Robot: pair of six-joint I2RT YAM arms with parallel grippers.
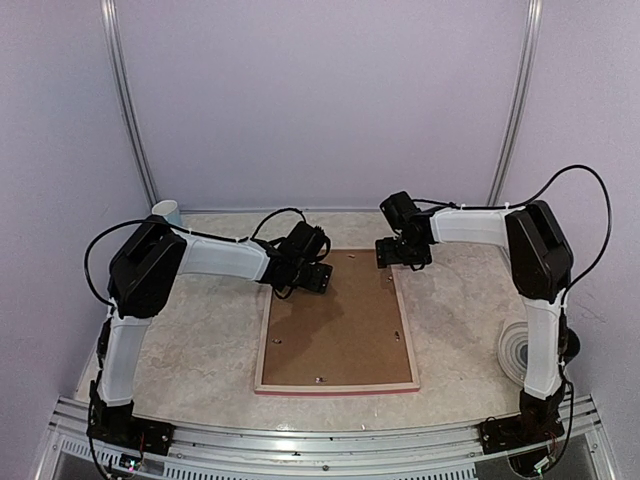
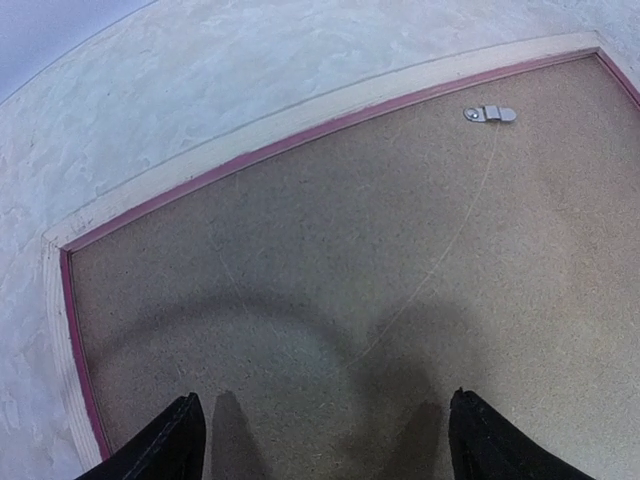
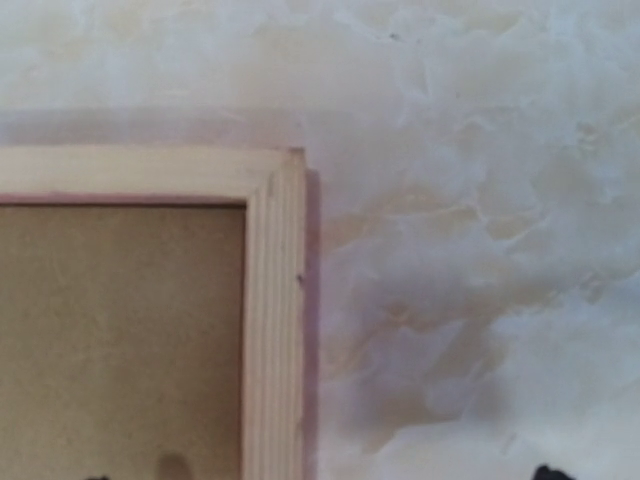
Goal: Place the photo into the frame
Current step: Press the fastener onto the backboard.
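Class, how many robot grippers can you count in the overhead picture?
2. The left gripper hovers over the frame's far-left corner, and the right gripper hovers over its far-right corner. None looks hidden.

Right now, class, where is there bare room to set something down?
Bare table left of the frame, and right of it to the white roll. Crowded at the frame's far corners, where left fingers and right fingers hover.

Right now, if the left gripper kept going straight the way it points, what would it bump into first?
Most likely the brown backing board, just inside a corner of the frame. The left gripper points down at it with open fingers and nothing between. How high it hangs is unclear.
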